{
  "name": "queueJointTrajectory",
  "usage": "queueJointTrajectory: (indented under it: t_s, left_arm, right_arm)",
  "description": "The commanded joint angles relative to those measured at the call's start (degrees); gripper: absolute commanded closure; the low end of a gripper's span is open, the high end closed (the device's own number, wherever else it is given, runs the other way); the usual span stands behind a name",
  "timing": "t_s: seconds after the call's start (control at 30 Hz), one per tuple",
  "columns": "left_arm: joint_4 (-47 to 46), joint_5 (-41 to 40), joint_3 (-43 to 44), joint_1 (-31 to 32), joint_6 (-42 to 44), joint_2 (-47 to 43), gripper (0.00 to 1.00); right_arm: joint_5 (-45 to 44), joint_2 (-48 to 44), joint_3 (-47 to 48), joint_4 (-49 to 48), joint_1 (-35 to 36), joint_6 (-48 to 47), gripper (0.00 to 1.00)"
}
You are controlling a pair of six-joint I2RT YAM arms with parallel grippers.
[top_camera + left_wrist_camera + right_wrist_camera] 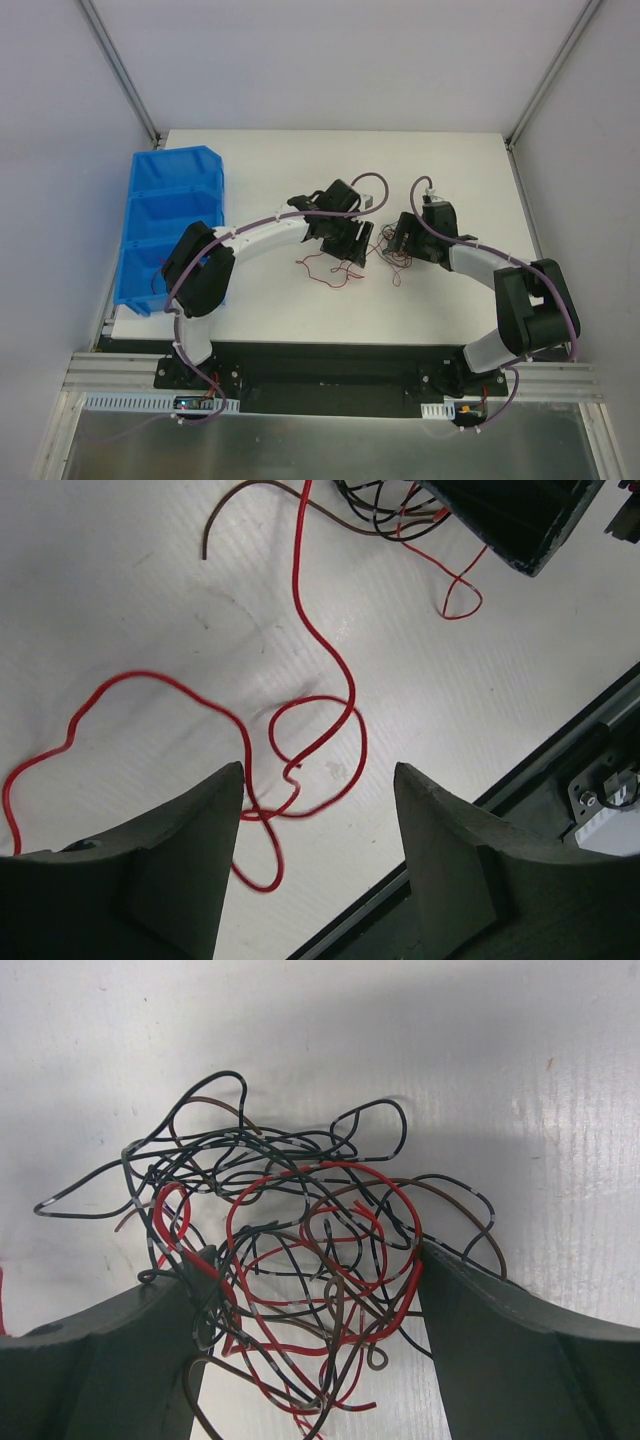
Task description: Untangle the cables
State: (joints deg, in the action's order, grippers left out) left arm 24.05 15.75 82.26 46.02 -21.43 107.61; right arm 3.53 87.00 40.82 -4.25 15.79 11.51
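The cables are thin red, black and brown wires on the white table (300, 180). A tangled bundle (300, 1230) lies between my right gripper's (310, 1270) fingers and touches both; the jaws stand wide apart. From above, the bundle (397, 262) lies just in front of the right gripper (398, 243). One long red wire (300, 730) trails out of the bundle in loops and lies under my left gripper (318, 780), which is open with nothing gripped; a loop passes beside its left finger (190, 860). This wire (330, 268) shows in the top view below the left gripper (352, 240).
Blue stacked bins (165, 225) stand at the table's left edge. The table's near edge with a black rail (560, 740) runs close to the left gripper. The right gripper's body (520, 520) shows at the top of the left wrist view.
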Motion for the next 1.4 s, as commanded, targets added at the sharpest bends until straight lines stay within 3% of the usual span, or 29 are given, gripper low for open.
queueJointTrajectory:
  t_s: [0.0, 0.23, 0.43, 0.6, 0.8, 0.93, 1.2, 1.37]
  left_arm:
    - [-1.1, 1.5, 3.8, 1.6, 1.0, 2.8, 0.39]
    - [-1.0, -0.1, 5.3, 2.1, 0.5, 6.5, 0.54]
    - [0.1, -3.4, 4.1, 2.1, 1.0, 4.6, 1.00]
    - [1.0, -10.4, -4.1, 2.2, 1.0, -6.3, 1.00]
    - [2.3, -18.6, -16.4, 2.1, -1.0, -25.4, 1.00]
    - [2.9, -20.1, -21.7, 2.2, -3.5, -32.5, 1.00]
    - [4.3, -22.6, -23.5, 2.2, -4.8, -37.4, 1.00]
    - [4.3, -18.3, -20.9, 2.1, -4.9, -33.3, 1.00]
  right_arm:
    - [1.1, 0.5, 1.7, -0.2, 0.2, -0.4, 0.21]
    - [0.9, 0.9, 1.7, -0.2, 0.2, -0.4, 0.21]
    - [-2.6, 0.9, 2.0, 0.9, 0.2, 0.9, 0.21]
    - [-11.7, 1.6, 2.3, 4.0, 0.0, 4.2, 0.25]
    - [-15.2, 1.5, 1.7, 6.9, -2.6, 7.5, 0.27]
    - [-18.6, -0.9, -0.4, 6.8, -3.8, 9.1, 0.29]
    - [-17.8, -1.0, -0.9, 6.8, -5.2, 9.9, 0.30]
    - [-15.2, -0.4, -0.3, 6.4, -5.3, 8.6, 0.30]
